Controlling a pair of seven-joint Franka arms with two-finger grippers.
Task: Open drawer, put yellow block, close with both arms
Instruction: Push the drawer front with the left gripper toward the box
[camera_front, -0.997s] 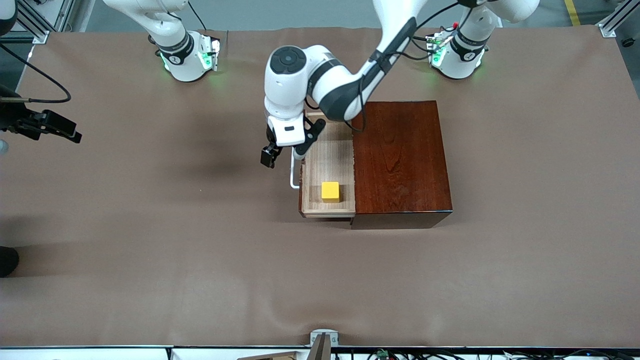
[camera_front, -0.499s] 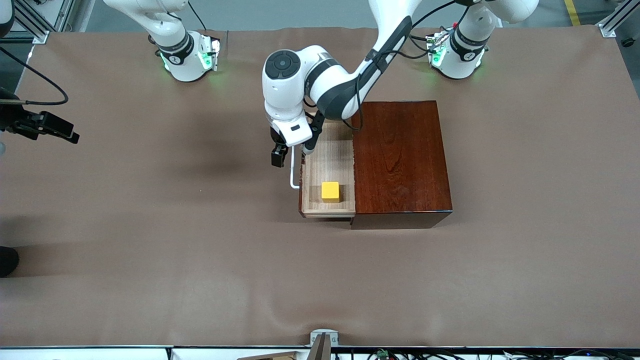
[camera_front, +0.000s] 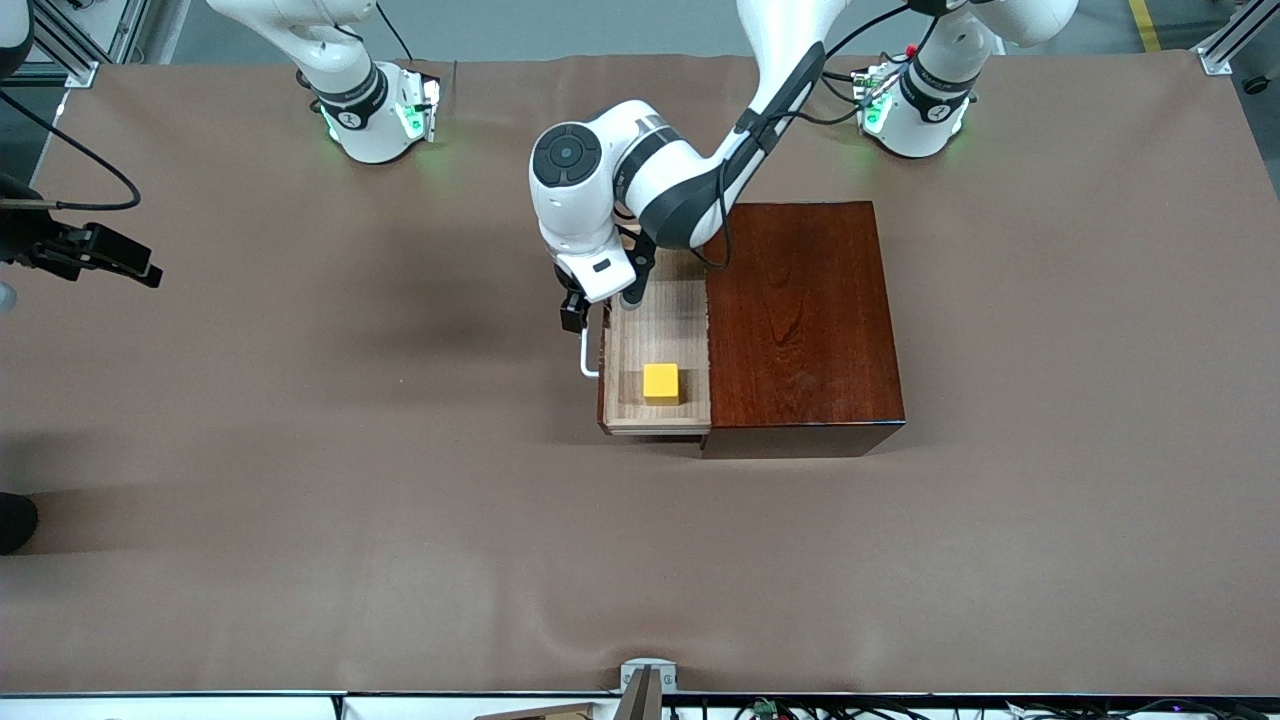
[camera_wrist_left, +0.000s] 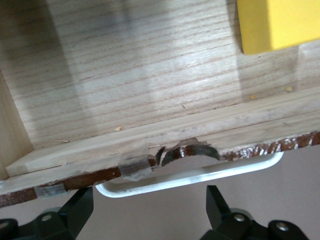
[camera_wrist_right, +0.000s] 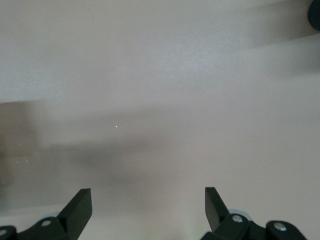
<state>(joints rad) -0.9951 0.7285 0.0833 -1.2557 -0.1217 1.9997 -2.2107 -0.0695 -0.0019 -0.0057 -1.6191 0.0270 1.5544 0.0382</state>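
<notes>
Left hand (camera_front: 585, 318), fingers spread, hovers by the white U-shaped bar handle (camera_wrist_left: 192, 176) of the open pale-wood drawer (camera_front: 655, 330); rigid bar, probably slides easily. Right hand (camera_wrist_right: 147, 210) waits open.

Evenly and brightly lit from overhead in the front view; soft, diffuse shadows on the brown cloth-covered table (camera_front: 300, 450), broadest under the raised white jointed left arm (camera_front: 640, 180) and in faint bands toward the right arm's end; sharp throughout, no visible bending at the edges; a mild sheen on the glossy mahogany-coloured box (camera_front: 800, 310); green glow around both round bases. Close and slightly soft in the left wrist view; pale wooden drawer floor (camera_wrist_left: 150, 75) washed by a bright patch, darker in one corner; small bright yellow cube (camera_wrist_left: 280, 22) vivid, cropped by the frame. Pale, washed out and almost featureless in the right wrist view; blurred grey shadow bands over the table surface.
</notes>
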